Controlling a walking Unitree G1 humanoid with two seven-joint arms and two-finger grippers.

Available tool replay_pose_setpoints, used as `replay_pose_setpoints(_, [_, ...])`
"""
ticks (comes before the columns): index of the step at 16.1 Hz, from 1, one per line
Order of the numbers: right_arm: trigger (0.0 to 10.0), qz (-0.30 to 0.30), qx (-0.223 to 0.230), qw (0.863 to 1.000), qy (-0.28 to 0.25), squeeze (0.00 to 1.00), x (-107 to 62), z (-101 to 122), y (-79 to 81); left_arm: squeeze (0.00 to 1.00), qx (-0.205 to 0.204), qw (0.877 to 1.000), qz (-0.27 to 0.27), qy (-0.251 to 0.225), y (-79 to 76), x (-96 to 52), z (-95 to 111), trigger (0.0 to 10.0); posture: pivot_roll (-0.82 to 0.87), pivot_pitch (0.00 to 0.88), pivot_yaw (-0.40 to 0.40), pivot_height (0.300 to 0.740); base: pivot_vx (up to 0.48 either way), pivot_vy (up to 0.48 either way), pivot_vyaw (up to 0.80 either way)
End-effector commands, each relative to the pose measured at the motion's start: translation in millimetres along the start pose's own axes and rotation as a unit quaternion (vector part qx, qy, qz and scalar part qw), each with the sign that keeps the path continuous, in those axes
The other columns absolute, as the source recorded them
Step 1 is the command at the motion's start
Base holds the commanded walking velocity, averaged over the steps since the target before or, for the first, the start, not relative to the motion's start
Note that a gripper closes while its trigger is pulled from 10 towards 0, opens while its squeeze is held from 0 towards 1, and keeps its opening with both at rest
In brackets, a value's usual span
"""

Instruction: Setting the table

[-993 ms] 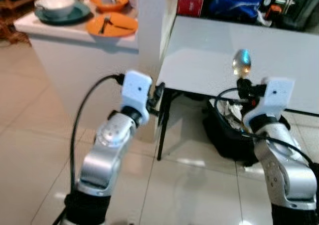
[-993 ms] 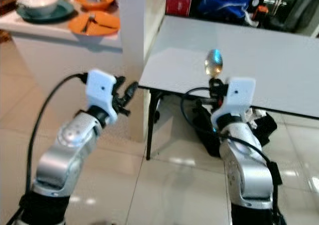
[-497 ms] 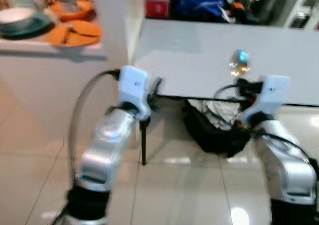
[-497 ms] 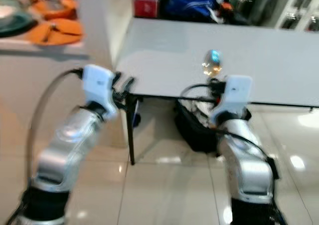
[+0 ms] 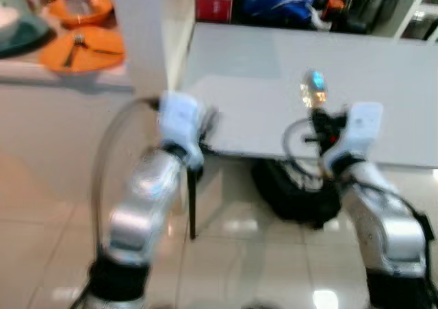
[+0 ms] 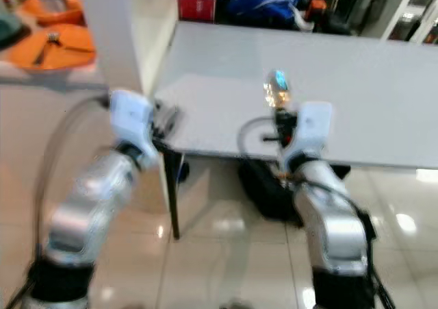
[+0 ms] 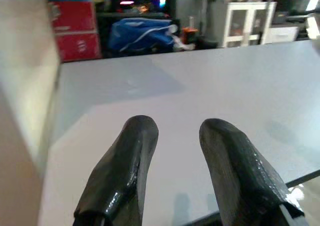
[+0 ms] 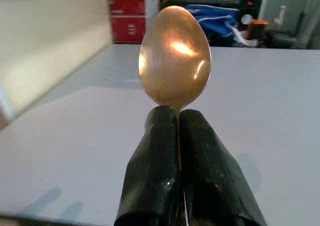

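My right gripper [image 8: 178, 131] is shut on a metal spoon [image 8: 175, 55], whose bowl stands upright above the fingertips. In the left eye view the spoon [image 5: 313, 90] is held just over the near edge of the white table [image 5: 383, 69]. My left gripper [image 7: 172, 141] is open with nothing between its fingers, and it sits at the table's near left corner [image 5: 205, 120]. An orange plate [image 5: 82, 48] with a fork on it lies on the white counter at the far left. The head views are blurred.
A white pillar [image 5: 140, 42] stands between the counter and the table. On the counter sit an orange bowl [image 5: 85, 4] and a teal dish [image 5: 20, 31]. A black bag [image 5: 294, 192] lies on the tiled floor under the table. Red and blue items crowd behind the table.
The camera has shifted, so the counter slid left and the table now lies straight ahead. The spoon stays clamped in my right gripper, now nearer over the table edge.
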State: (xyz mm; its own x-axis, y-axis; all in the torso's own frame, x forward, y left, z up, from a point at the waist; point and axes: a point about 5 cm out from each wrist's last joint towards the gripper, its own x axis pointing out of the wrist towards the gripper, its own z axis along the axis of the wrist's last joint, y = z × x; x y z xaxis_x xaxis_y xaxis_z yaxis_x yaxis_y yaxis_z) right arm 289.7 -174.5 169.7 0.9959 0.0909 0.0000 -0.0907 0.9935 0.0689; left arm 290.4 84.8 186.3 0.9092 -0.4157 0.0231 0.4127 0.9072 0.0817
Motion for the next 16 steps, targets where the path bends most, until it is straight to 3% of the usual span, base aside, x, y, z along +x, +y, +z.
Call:
replay_pose_setpoints(1, [10.0,0.011,0.003,1.000,-0.009,0.00,0.6,4,7.4,0.00,0.008,1.000,0.008,-0.008,7.9,-4.9,4,10.0,0.02,0.036,-0.046,0.740,0.341,0.000,0.00])
replay_pose_setpoints(6, [10.0,0.005,0.000,1.000,-0.010,0.00,-5.5,3,8.0,0.00,0.004,0.999,0.025,0.024,6.7,-1.4,-6,10.0,0.02,0.050,-0.039,0.740,0.120,0.000,0.00])
replay_pose_setpoints(9, [10.0,0.003,-0.002,1.000,-0.012,0.00,-6.6,3,11.9,0.00,0.003,0.999,0.028,0.021,12.8,-0.9,-5,10.0,0.00,0.048,-0.021,0.740,0.000,0.000,0.00])
replay_pose_setpoints(13, [10.0,-0.024,-0.003,1.000,-0.012,0.00,-11.2,3,0.8,0.00,0.005,0.999,0.029,0.023,8.8,4.5,-5,10.0,0.01,0.058,-0.018,0.740,0.000,0.000,0.00])
replay_pose_setpoints(16, [10.0,-0.021,-0.001,1.000,-0.020,0.00,-9.8,5,6.1,0.00,0.010,0.999,0.039,0.026,12.5,2.9,-6,10.0,0.00,0.057,-0.022,0.740,0.000,-0.160,0.00])
